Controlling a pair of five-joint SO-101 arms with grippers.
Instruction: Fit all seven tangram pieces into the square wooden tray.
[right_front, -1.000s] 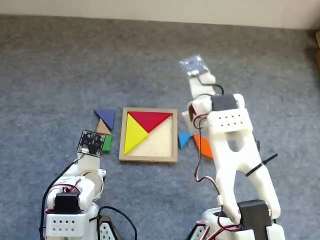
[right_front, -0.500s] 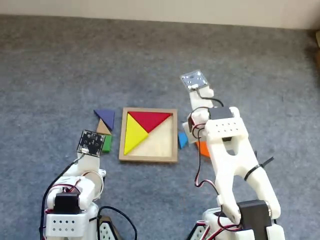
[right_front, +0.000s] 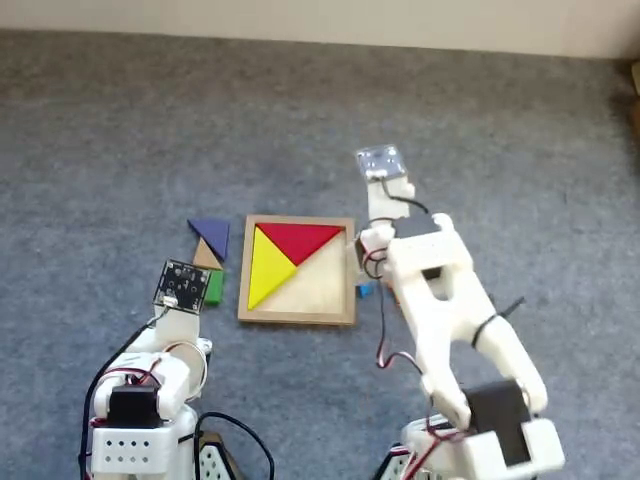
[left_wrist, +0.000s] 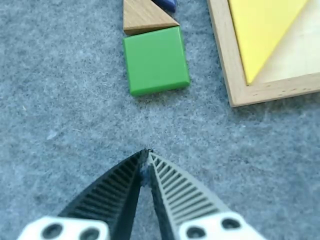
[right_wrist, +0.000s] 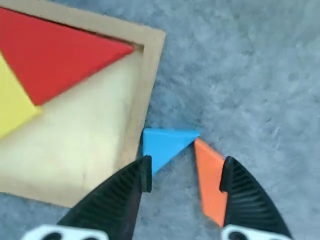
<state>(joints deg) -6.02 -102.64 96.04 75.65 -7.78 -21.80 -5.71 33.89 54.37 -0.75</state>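
Swinging in toward the tray's right side over the last second, the right arm (right_front: 430, 270) now covers the orange piece in the high view, and just a sliver of the light blue triangle (right_front: 364, 291) peeks out beside it; the left arm has stayed put. Seen from its own wrist, the right pincer (right_wrist: 185, 172) is released, its fingers spread and grasping nothing. One fingertip lies over a corner of the light blue triangle and the other over the edge of the orange piece (right_wrist: 210, 180). Those two pieces meet corner to corner, and the light blue triangle touches the outer rim of the tray (right_wrist: 150, 75). Inside the tray sit the red triangle (right_front: 300, 238) and the yellow triangle (right_front: 268, 268), edge against edge. The left pincer (left_wrist: 147, 155) is clenched on nothing, tips together over the grey table (right_front: 120, 130), near the green square (left_wrist: 156, 60). This square touches the tan triangle (left_wrist: 145, 17), with the dark blue triangle (right_front: 212, 234) just beyond, all left of the tray
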